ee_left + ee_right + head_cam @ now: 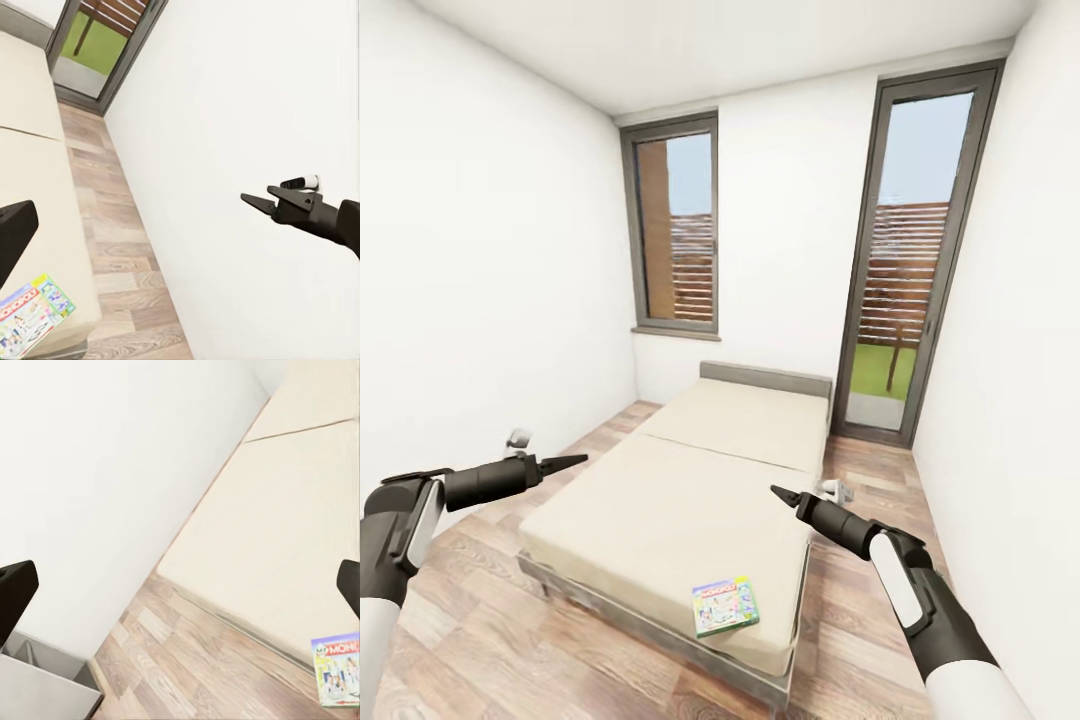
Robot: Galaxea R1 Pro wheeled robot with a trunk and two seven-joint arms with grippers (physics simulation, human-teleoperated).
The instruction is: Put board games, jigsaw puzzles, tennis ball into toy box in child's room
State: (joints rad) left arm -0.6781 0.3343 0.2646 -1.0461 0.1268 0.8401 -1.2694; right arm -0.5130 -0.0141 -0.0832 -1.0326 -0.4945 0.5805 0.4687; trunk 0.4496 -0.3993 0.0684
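One board game [725,605], a flat box with a white-green cartoon cover, lies near the front right corner of the bed [660,500]. The same box shows in the left wrist view [30,315] and in the right wrist view [339,667]. My left gripper [582,459] hovers over the floor beside the bed's left edge, open and empty. My right gripper [776,491] hangs above the bed's right edge, well behind the box, open and empty; its fingers [15,589] stand wide apart. The toy box, table, jigsaw puzzles and tennis ball are out of view.
The bed fills the middle of a narrow white room. A strip of wood floor [480,620] runs along each side. A window [675,235] and a tall glass door [905,270] are in the far wall. A light grey furniture corner [37,682] stands by the wall.
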